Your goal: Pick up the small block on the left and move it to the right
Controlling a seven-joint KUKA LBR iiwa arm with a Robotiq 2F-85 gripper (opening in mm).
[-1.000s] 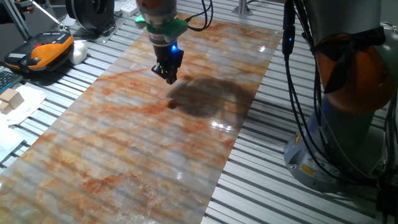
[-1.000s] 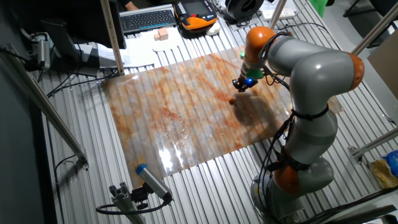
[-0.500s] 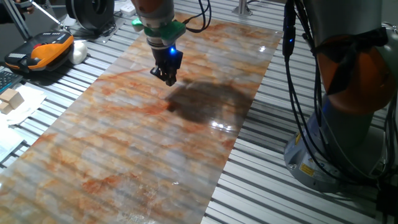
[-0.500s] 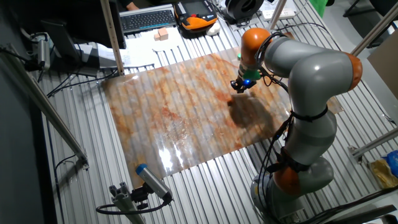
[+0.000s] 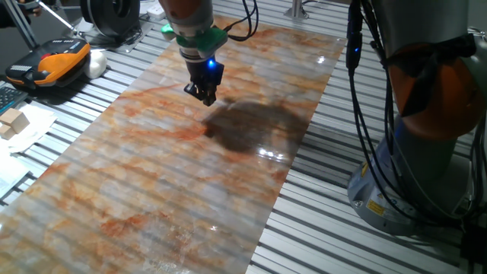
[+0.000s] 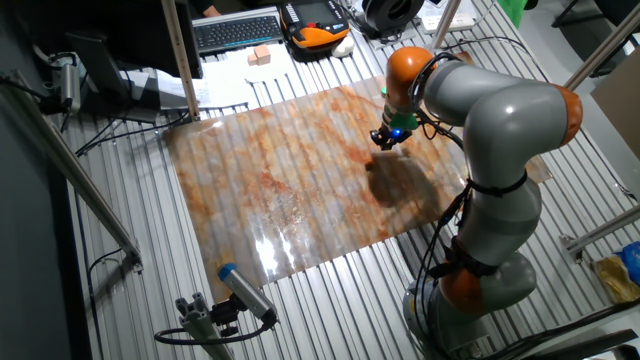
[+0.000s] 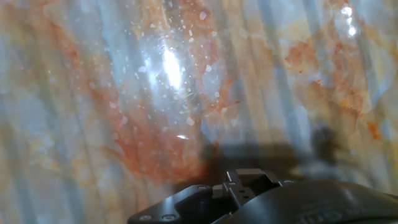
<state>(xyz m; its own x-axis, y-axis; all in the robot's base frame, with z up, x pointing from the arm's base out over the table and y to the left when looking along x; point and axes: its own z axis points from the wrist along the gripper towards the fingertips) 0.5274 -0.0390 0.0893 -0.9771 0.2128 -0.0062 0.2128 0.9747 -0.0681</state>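
Note:
My gripper (image 5: 204, 96) hangs a little above the far part of the marbled orange-grey sheet (image 5: 152, 183), with a blue light lit on the hand. It also shows in the other fixed view (image 6: 382, 142). Its dark fingertips taper close together, and I cannot tell whether anything is between them. The dark tip of the gripper's shadow lies on the sheet just in front of the gripper. The hand view shows only the sheet (image 7: 155, 93) and the hand's dark body, no block.
Larger pale wooden blocks on white paper (image 5: 14, 122) lie off the sheet's left edge. An orange-black device (image 5: 53, 65) and a keyboard (image 6: 238, 32) lie beyond the sheet. The arm's base (image 5: 426, 152) and cables stand to the right. A slatted metal tabletop surrounds the sheet.
The gripper has drifted slightly left. Its shadow has moved with it.

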